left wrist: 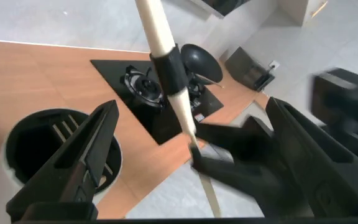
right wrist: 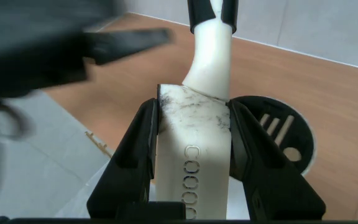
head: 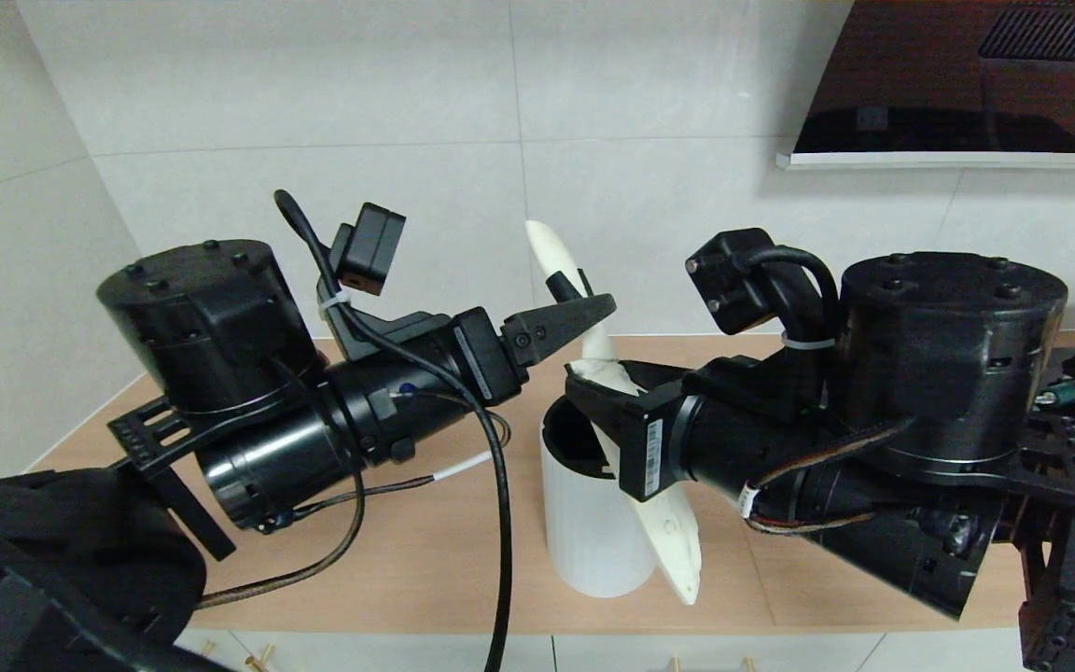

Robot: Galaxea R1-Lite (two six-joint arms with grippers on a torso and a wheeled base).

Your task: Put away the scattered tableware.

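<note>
Spatula (head: 673, 549) in right hand (right wrist: 193, 121) | left hand (left wrist: 192, 111) spread | holder (head: 589, 537) near counter (head: 407, 569) edge

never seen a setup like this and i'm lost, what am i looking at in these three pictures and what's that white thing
It is a robot with two black arms, each ending in a two-fingered gripper. The big picture comes from a camera on its head, looking down at a wooden counter. The other two come from cameras on the wrists, each looking along its own gripper. On the counter stands a white utensil holder, with a black hob further along. The right gripper is shut on the blade of a cream spatula, held tilted close to the holder. The left gripper is open, near the spatula's handle.
</note>
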